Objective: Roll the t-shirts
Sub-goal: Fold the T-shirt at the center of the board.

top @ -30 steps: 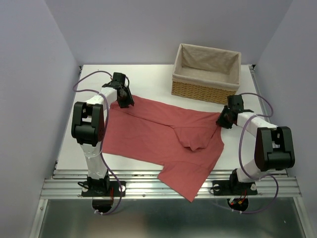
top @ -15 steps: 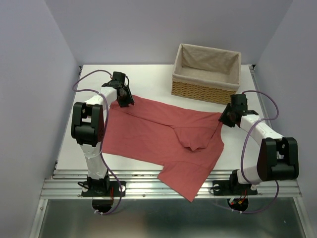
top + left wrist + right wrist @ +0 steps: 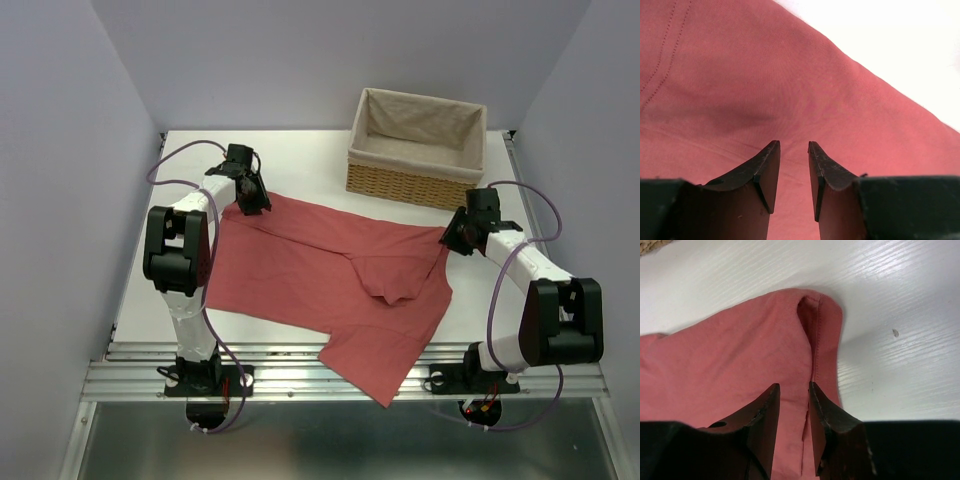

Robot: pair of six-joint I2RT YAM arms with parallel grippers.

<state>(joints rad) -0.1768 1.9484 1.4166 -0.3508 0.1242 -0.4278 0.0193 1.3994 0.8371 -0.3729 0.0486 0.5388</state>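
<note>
barely begun: t-shirt [image 3: 330, 285] unrolled, spread on the table [image 3: 300, 160], hanging over the near edge.
left gripper [image 3: 794, 146] and right gripper [image 3: 793, 388] narrowly parted at far corners; grip unclear.

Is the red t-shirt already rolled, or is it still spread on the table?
Spread, not rolled. The t-shirt lies mostly flat on the table, with one small fold near its middle and one corner hanging over the near edge.

Salmon-red t-shirt [image 3: 320, 275] spread flat on table, unrolled, one corner overhanging near edge.
</note>
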